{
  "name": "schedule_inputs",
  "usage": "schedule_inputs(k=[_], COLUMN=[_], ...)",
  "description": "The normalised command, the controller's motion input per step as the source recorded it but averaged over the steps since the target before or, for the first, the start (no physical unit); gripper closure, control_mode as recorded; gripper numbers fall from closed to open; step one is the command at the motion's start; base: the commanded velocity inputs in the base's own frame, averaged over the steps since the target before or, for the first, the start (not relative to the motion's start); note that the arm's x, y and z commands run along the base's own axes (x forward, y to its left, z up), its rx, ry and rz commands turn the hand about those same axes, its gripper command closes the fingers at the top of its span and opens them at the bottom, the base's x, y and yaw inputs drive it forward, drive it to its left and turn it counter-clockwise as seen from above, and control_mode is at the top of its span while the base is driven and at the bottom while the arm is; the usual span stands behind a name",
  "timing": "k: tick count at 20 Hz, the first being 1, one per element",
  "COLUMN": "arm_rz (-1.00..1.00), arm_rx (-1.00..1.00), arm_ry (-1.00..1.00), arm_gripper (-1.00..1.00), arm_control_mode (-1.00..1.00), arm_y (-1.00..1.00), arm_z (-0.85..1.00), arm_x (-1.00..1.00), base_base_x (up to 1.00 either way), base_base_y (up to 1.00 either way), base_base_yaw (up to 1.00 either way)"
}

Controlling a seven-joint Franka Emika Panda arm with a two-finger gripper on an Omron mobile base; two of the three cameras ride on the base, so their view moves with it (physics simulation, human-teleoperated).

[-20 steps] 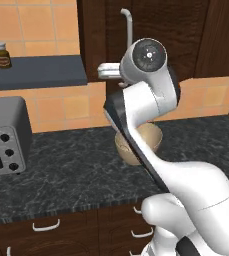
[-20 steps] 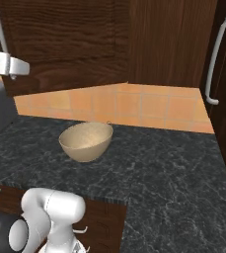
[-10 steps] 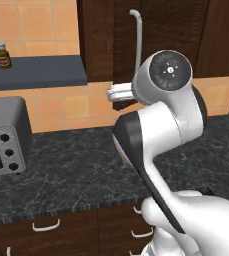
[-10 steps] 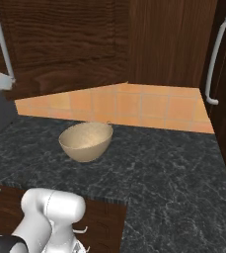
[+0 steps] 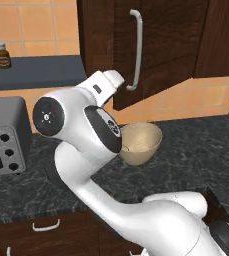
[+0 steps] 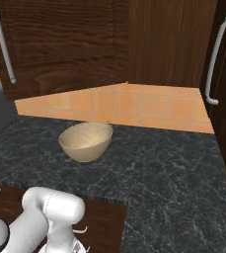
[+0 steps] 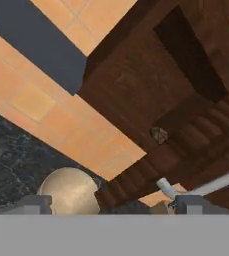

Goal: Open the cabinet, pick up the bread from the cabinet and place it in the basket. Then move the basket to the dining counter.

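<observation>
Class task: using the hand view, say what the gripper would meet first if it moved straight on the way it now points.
Most likely the cabinet: its dark wood lies dead ahead of the open gripper, with the bread just right of centre. The basket sits off-line. Depth is unclear.

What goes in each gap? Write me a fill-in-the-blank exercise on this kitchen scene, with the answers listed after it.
1. The door of the cabinet stands ___.
2. The basket sits on the black speckled worktop, and its inside is ___.
3. The bread is a small dark lump that lies in the ___.
4. The long bar handle on the door is ___ in colour.

Missing words: open; empty; cabinet; silver
</observation>
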Motion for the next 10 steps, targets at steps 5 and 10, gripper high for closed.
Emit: schedule_inputs(k=[5,10], arm_rz=[-0.13,-0.22], arm_rx=[-0.48,-0.22], arm_ry=[0.3,0.38], arm_gripper=[-1.0,-1.0], arm_control_mode=[-1.0,-1.0], arm_y=[0.64,-0.07], arm_z=[-0.36,-0.35], arm_x=[0.98,1.0], base_base_x=[0.0,0.0], base_base_y=[0.0,0.0], base_base_yaw=[0.0,0.0])
